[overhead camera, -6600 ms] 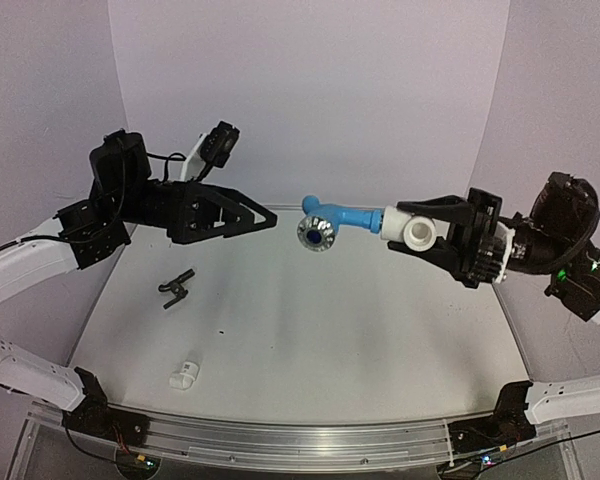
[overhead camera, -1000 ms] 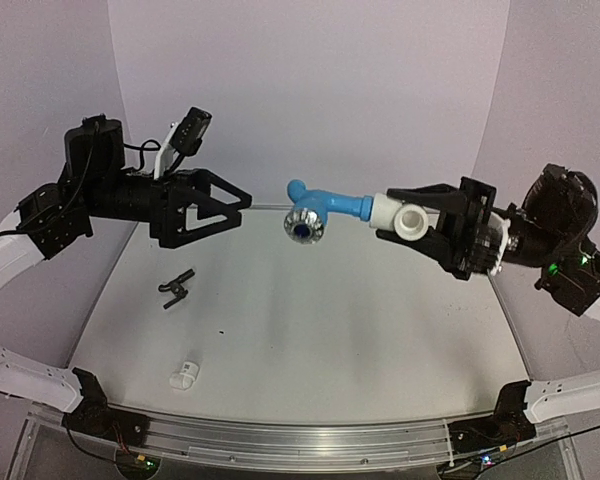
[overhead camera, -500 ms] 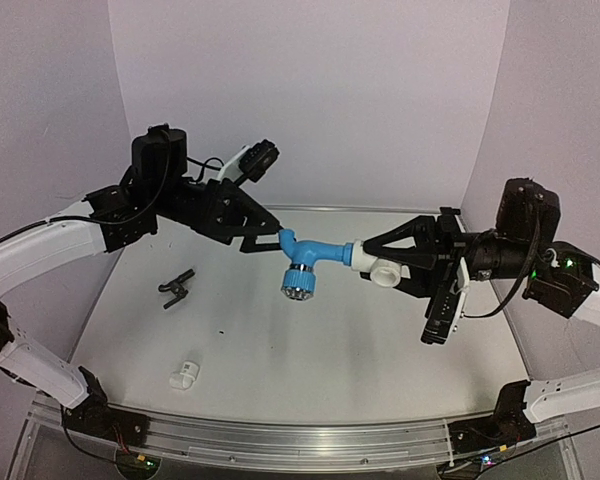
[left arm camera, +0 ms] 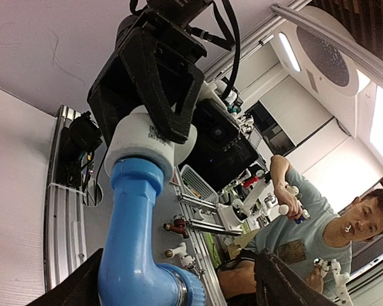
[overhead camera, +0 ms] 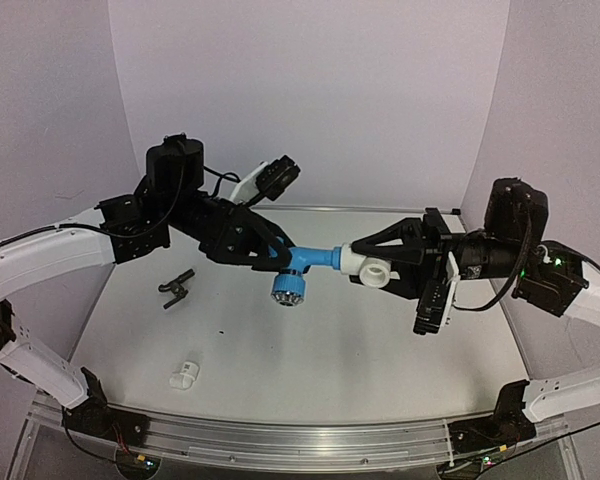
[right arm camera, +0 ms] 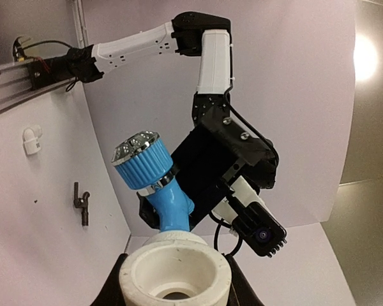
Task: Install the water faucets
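The bright blue water faucet [overhead camera: 310, 259] hangs in mid-air over the table's middle, its ribbed knob [overhead camera: 287, 290] pointing down. Its stem sits in a white pipe fitting [overhead camera: 366, 268]. My right gripper [overhead camera: 372, 264] is shut on that fitting; in the right wrist view the fitting [right arm camera: 175, 274] fills the space between my fingers, with the faucet [right arm camera: 159, 191] rising from it. My left gripper [overhead camera: 276, 252] is at the faucet's curved end. In the left wrist view its fingers [left arm camera: 80, 287] stand apart around the blue bend [left arm camera: 137, 255], one touching it, the other well clear.
A small black part [overhead camera: 177, 288] lies on the table at the left. A small white fitting [overhead camera: 184, 374] lies near the front left; both also show in the right wrist view, the white fitting [right arm camera: 30, 140] and the black part [right arm camera: 82, 203]. A metal rail [overhead camera: 300, 435] runs along the near edge.
My left gripper has moved right and reached the faucet's curved end. My right arm has brought the faucet and fitting lower and toward the centre, and the knob has swung downward.
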Controlling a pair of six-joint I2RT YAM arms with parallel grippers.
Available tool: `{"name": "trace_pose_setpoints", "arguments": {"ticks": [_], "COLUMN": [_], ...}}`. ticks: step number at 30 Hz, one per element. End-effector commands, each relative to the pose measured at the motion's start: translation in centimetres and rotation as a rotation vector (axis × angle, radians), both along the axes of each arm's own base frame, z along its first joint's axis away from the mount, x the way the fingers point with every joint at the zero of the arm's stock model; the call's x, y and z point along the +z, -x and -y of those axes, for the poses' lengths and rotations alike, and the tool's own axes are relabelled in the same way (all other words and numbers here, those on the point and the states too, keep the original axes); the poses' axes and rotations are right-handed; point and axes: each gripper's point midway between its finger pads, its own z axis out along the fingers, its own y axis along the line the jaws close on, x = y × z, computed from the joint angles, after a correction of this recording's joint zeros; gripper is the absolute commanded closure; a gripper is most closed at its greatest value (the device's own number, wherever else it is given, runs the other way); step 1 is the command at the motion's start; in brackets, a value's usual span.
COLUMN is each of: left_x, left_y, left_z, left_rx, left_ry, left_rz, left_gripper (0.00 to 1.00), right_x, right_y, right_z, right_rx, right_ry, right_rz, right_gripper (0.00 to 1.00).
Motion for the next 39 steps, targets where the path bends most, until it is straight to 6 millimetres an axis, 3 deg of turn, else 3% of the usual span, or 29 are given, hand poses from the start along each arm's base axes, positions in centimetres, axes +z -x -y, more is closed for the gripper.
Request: {"name": "trace_pose_setpoints", "arguments": {"ticks": [1,5,14,22,30,36,39], "left_x": [1.7,2.4,2.4,1.5,0.7,1.0,1.2], "left_y": [0.4,0.2,0.1,-0.8,-1.5,-2.4,-2.6], "left_z": [-0.1,-0.3,-0.2,-0.4,-0.6,-1.7,-2.2], "left_rx": [-0.001,0.045,0.087,0.251,0.349,0.444,0.47], "left_ry": [0.089,0.137,0.173,0.198,0.207,0.204,0.203], "left_rz": [0.089,0.147,0.236,0.502,0.756,0.943,0.975], "left_gripper": [0.31,0.51,0.67,0.81,0.84,0.83,0.83], "right_x": [5.5,6.9,7.8,8.1,6.8,5.1,5.5], "right_y": [-0.1,-0.4,-1.2,-1.8,-1.5,-0.7,-0.6], "right_z": [0.1,0.0,-0.1,-0.9,-1.9,-2.2,-2.1], "right_rx": [-0.001,0.002,-0.005,0.021,0.06,0.081,0.087], "right_ry": [-0.177,-0.227,-0.283,-0.296,-0.23,-0.156,-0.162], "right_rz": [-0.166,-0.354,-0.681,-1.166,-1.561,-1.677,-1.654], "right_gripper": [1.0,1.0,1.0,1.0,1.0,1.0,1.0]}}
